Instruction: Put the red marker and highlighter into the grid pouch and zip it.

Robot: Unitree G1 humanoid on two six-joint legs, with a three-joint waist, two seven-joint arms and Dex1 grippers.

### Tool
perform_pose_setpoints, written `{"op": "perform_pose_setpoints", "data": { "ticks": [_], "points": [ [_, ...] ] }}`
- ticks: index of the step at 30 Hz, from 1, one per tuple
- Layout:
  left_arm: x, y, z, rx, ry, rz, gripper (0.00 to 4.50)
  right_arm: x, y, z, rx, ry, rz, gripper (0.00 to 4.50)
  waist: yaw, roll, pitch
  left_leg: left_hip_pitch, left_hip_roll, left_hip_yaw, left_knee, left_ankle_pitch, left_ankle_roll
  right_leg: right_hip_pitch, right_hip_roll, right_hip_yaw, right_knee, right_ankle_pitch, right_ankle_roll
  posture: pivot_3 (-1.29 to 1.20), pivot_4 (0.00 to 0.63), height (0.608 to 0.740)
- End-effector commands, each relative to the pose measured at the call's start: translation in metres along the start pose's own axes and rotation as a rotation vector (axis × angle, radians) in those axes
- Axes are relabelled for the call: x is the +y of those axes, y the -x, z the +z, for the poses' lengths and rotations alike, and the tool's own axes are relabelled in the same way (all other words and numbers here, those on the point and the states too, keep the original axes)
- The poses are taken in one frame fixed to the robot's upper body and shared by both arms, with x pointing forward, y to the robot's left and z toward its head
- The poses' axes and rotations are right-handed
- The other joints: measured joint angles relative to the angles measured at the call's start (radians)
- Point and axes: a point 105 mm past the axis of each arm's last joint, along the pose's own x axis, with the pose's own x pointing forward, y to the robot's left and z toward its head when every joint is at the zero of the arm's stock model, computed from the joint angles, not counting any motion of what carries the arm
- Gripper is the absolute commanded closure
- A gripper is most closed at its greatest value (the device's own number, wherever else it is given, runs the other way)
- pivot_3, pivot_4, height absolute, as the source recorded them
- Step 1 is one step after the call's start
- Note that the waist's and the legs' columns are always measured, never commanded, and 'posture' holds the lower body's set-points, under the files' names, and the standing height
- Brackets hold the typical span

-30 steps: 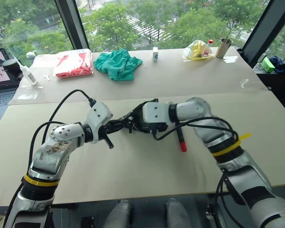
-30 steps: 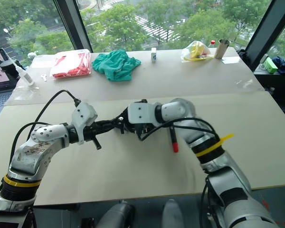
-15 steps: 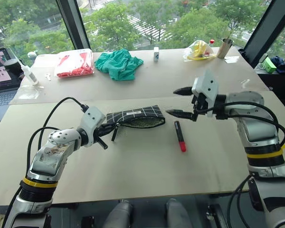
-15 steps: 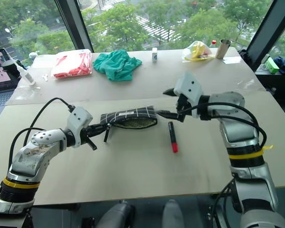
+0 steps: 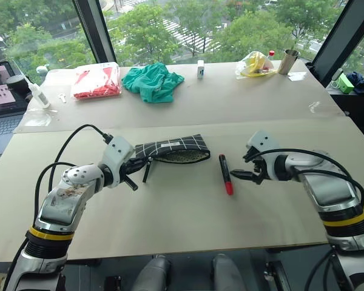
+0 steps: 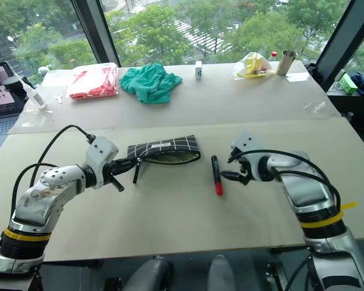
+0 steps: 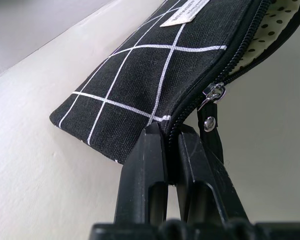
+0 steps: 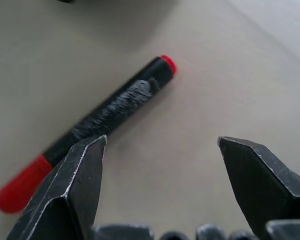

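On the near table (image 5: 170,212) lie one grid pouch (image 5: 173,148) and one red marker (image 5: 224,173); the highlighter cannot be made out anywhere. The pouch sits just left of the table's middle, long side running nine to three o'clock, its zipper open so the dotted lining shows along the near edge. The marker lies just beside the pouch's right end, apart from it, pointing roughly twelve to six o'clock with its red end nearest the robot. The far table carries one red-and-clear bag (image 5: 96,81), one green cloth (image 5: 151,82), one small white bottle (image 5: 198,68), one yellow bag (image 5: 253,63) and one metal cup (image 5: 286,61). The left gripper (image 7: 170,135) reaches in from about eight o'clock, angled slightly down, its two fingers pressed together on the pouch's left corner right by the zipper pull. The right gripper (image 5: 244,167) comes in from about four o'clock, tilted down toward the table, its fingers spread wide and holding nothing; it hovers just to the right of the marker, at the marker's three o'clock, with the tips near but not touching it. The near table is bare in front of both arms and out to its right edge, with open room all round the marker.
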Motion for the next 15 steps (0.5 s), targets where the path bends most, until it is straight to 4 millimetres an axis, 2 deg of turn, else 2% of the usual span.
{"op": "perform_pose_setpoints", "data": {
  "ticks": [1,5,10,12,15],
  "points": [
    [-0.002,0.004,0.006,-0.023,-0.011,0.009,4.50,-0.010,0.012,0.013,-0.035,-0.060,-0.087,0.53,0.002,0.000,0.000,0.000,0.000,0.000,0.000,0.000,0.000,0.000,0.000,0.000,0.000,0.000,0.000,0.00,0.150,0.740],
    [-0.003,0.002,0.007,-0.025,-0.011,0.005,4.50,-0.016,0.019,0.022,-0.046,-0.042,-0.134,0.53,0.003,0.000,0.000,0.000,-0.001,0.000,0.000,0.000,0.000,0.000,0.000,0.000,0.000,0.000,0.000,0.00,0.150,0.740],
    [-0.003,0.001,0.007,-0.026,-0.011,0.003,4.50,-0.014,0.018,0.032,-0.076,-0.060,-0.139,0.53,0.003,0.000,0.000,0.000,0.000,0.001,0.000,0.000,0.000,0.000,0.000,0.000,0.000,0.000,0.000,0.00,0.150,0.740],
    [-0.003,0.000,0.007,-0.027,-0.009,0.003,4.50,0.001,0.013,0.048,-0.140,-0.154,-0.063,0.53,0.001,0.000,0.000,0.000,0.000,0.001,0.000,0.000,0.000,0.000,0.000,0.000,0.000,0.000,0.000,0.00,0.150,0.740],
    [-0.003,0.000,0.007,-0.028,-0.007,0.004,4.50,0.019,0.008,0.058,-0.165,-0.242,0.013,0.53,-0.005,0.000,0.000,0.000,0.001,0.002,-0.001,0.000,0.000,-0.001,0.001,0.001,0.001,0.000,0.000,0.00,0.150,0.740]
  ]
}}
